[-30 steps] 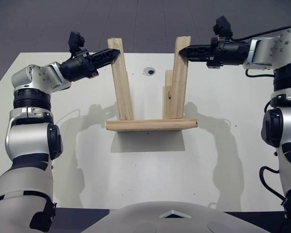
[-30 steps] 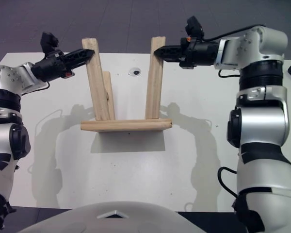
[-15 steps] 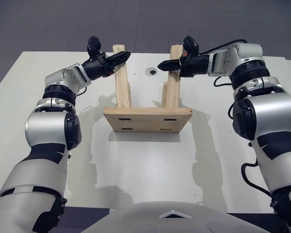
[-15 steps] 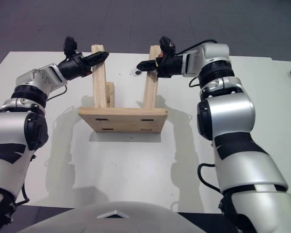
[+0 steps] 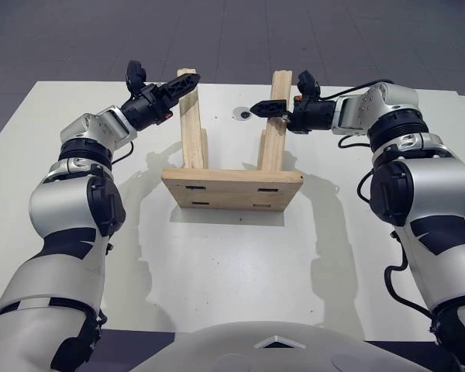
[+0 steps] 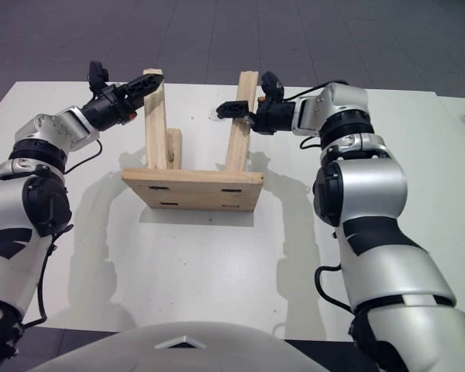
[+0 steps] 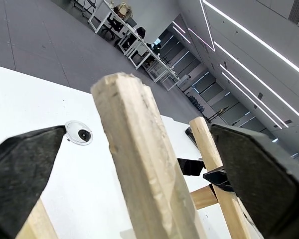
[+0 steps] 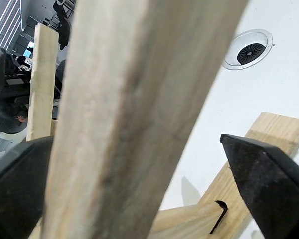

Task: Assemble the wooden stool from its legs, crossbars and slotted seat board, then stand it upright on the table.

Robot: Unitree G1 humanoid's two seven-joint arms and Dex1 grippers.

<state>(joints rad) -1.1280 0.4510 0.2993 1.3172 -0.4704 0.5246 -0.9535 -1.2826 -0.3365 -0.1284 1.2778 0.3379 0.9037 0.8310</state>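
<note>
The wooden stool lies tipped over near the table's far edge. Its slotted seat board [image 5: 232,190] faces me and its legs point away. My left gripper [image 5: 187,80] is at the far tip of the left leg [image 5: 191,128]. In the left wrist view its fingers [image 7: 261,174] stand apart on both sides of that leg [image 7: 144,169], with gaps, so it is open. My right gripper [image 5: 270,107] straddles the upper part of the right leg [image 5: 273,143]. It is open too, with one finger [image 8: 269,189] clear of the wood [image 8: 129,124]. Another, lower leg [image 6: 174,147] shows beside the left leg.
A round cable grommet [image 5: 240,114] sits in the white table [image 5: 232,271] between the legs' far ends. The table's far edge runs just behind the grippers. Bare tabletop stretches from the seat board toward me and out to both sides.
The stool has come down from a raised pose and tipped so its slotted face shows. Both arms have come down and inward with it. The right gripper's fingers now sit either side of the leg.
</note>
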